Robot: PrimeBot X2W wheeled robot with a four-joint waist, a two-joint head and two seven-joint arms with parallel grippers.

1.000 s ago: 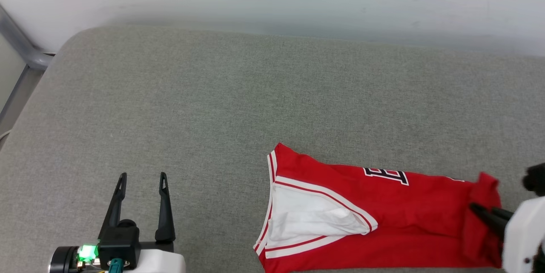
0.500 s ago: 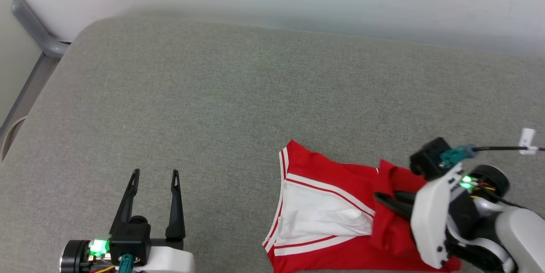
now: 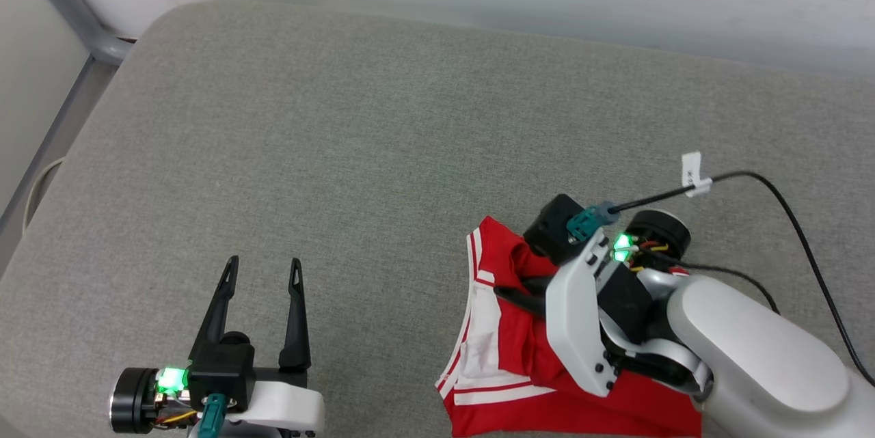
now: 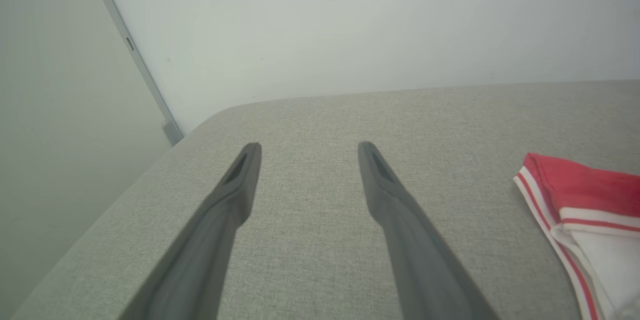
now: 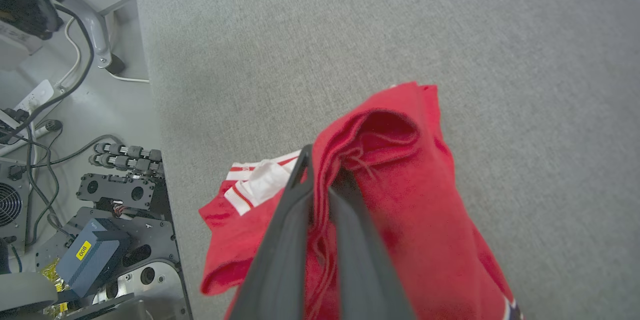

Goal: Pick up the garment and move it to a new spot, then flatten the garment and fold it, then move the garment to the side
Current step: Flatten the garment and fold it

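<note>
Head view: red garment (image 3: 519, 356) with white sleeve and striped trim, bunched at the lower right of a grey cushion (image 3: 342, 117), near its front edge. Pinched tight on a fold of the red cloth, right gripper (image 3: 506, 294), fingers pointing toward the robot's left, pale forearm lying over the rest of the shirt. Spread wide and holding nothing, left gripper (image 3: 264, 264), above bare cushion well apart from the garment. Black cable (image 3: 786, 206) with a white tag (image 3: 692, 170) looping from the right wrist. Left wrist view: left gripper (image 4: 307, 148) parted over the cushion (image 4: 310, 110), garment (image 4: 590, 195) with its striped edge at the right, white wall (image 4: 350, 25) behind. Right wrist view: right gripper (image 5: 322, 170) closed, a fold of the garment (image 5: 410, 200) clamped between the fingers and bulging past the tips; cushion (image 5: 300, 35) beneath, blue box (image 5: 92, 260) down on the floor beside it.
</note>
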